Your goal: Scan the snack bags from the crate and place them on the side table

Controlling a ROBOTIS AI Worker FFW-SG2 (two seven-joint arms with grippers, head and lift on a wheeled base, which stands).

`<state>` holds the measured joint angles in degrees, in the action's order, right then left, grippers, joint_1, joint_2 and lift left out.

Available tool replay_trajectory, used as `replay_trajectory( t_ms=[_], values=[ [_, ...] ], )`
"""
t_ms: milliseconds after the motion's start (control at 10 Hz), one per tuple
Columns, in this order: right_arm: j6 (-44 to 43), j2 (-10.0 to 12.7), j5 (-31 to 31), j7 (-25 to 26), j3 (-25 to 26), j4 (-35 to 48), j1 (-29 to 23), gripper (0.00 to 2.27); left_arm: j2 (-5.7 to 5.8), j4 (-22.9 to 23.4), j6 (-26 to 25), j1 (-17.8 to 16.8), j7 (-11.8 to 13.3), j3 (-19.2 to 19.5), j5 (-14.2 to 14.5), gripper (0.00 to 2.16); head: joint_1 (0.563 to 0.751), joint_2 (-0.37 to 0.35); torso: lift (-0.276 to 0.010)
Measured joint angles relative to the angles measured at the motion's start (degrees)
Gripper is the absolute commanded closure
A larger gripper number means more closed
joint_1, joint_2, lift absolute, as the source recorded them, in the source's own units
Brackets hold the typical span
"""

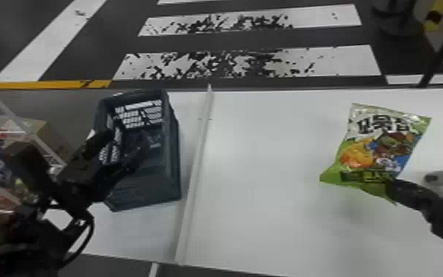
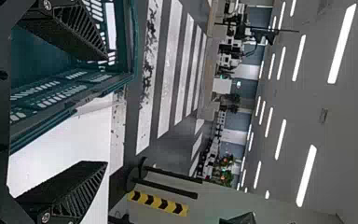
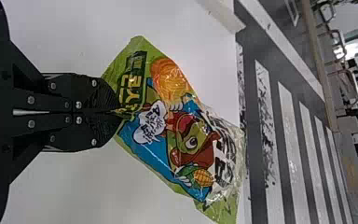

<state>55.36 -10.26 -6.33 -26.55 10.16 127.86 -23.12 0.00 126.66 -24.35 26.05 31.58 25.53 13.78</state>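
Snack bag [image 1: 382,147], green and pale with a cartoon figure on its front, is over the right side of the white bench [image 1: 268,165], its green near end pinched by the right claw [image 1: 390,185]. Across a raised pale strip [image 1: 195,165], the dark crate [image 1: 147,184] stands on the left, with the left claw [image 1: 127,143] spread wide at it, nothing between its fingers.

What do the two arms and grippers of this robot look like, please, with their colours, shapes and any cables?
Both are black. The left gripper has wedge-shaped, ribbed fingers. The right gripper has flat black plates dotted with small silver screws, and fine ridges near its tips. A thin black cable loops beside the left arm.
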Motion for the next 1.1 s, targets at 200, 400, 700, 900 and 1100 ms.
replay_trajectory(
  t_ms=[200, 400, 700, 900, 1100],
  values=[
    [-1.68, -5.3, 13.64, 4.3, -6.49, 2.69, -0.2, 2.24, 0.0, -0.01, -0.04, -0.03, 0.18, 0.04, 0.26, 0.08, 0.695, 0.071, -0.094],
    [-3.84, -10.16, 30.68, 9.78, -16.28, 5.42, -1.21, 2.24, 0.0, 0.09, -0.04, 0.06, 0.5, 0.16, 0.3, 0.08, 0.695, 0.061, -0.094],
    [-3.79, -15.71, 58.56, 15.4, -32.23, 2.99, -1.13, 2.24, 0.0, 0.67, -0.49, 0.29, 0.59, 0.64, 0.71, 0.08, 0.695, 0.084, -0.094],
    [-1.55, -17.79, 75.26, 16.64, -41.73, -5.31, 0.98, 2.24, 0.09, 0.75, -0.82, 0.23, 0.58, 0.66, 0.72, 0.08, 0.695, 0.096, -0.094],
    [5.91, -19.31, 88.29, 16.28, -50.92, -14.23, 4.42, 2.24, 0.17, 1.22, -1.3, 0.23, 0.58, 0.66, 0.66, 0.08, 0.695, 0.092, -0.094]
  ],
)
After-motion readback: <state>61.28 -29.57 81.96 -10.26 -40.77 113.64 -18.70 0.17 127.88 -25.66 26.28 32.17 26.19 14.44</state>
